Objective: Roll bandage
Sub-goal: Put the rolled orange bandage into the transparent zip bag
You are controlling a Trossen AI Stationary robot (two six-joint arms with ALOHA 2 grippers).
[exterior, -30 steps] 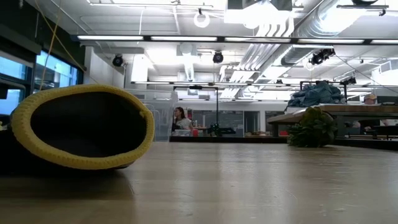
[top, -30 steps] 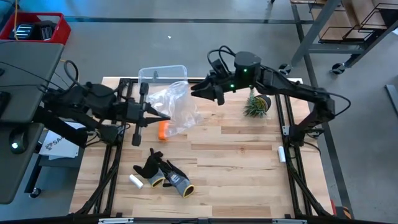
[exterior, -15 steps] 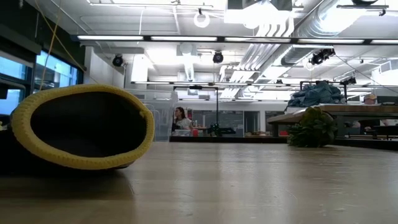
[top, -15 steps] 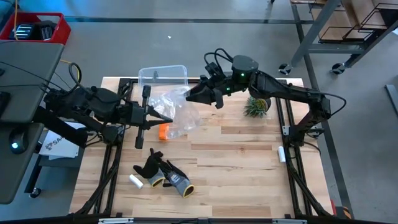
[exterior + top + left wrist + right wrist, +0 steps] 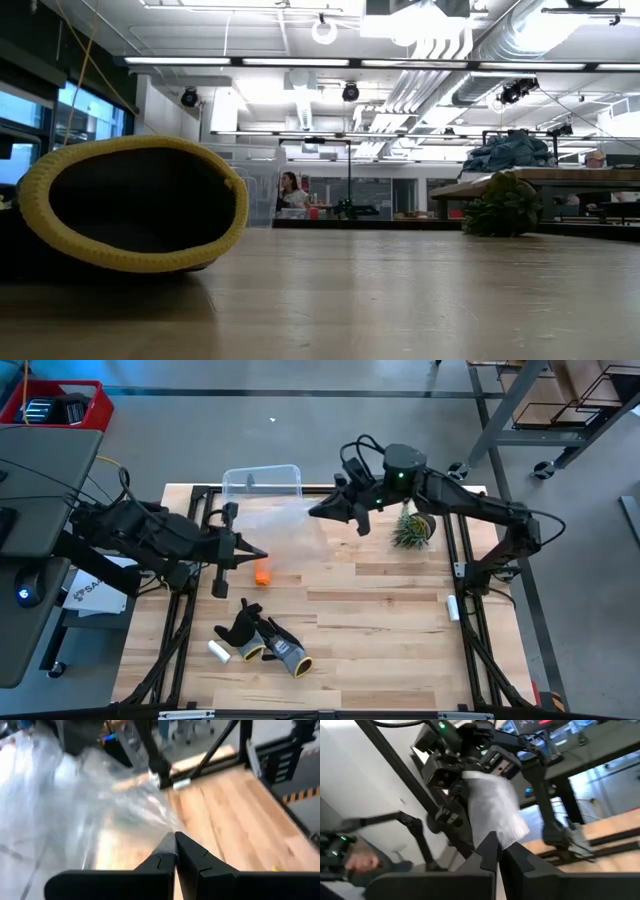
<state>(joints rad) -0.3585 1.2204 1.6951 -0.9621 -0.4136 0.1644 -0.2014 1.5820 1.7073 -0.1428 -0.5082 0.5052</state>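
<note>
Wooden planks make up the table, set on a grey floor in a large hall with ceiling lights. A clear plastic bag is stretched between the two grippers: the left gripper and the right gripper each pinch an end with fingers closed. The bandage, a stubby bright orange roll, lies on the table just beside the left gripper.

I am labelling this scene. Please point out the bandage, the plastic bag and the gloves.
bandage (image 5: 261, 574): high view, middle of the orange roll.
plastic bag (image 5: 285, 525): high view, middle of the stretched clear film.
gloves (image 5: 262, 639): high view, where the pair overlaps.
</note>
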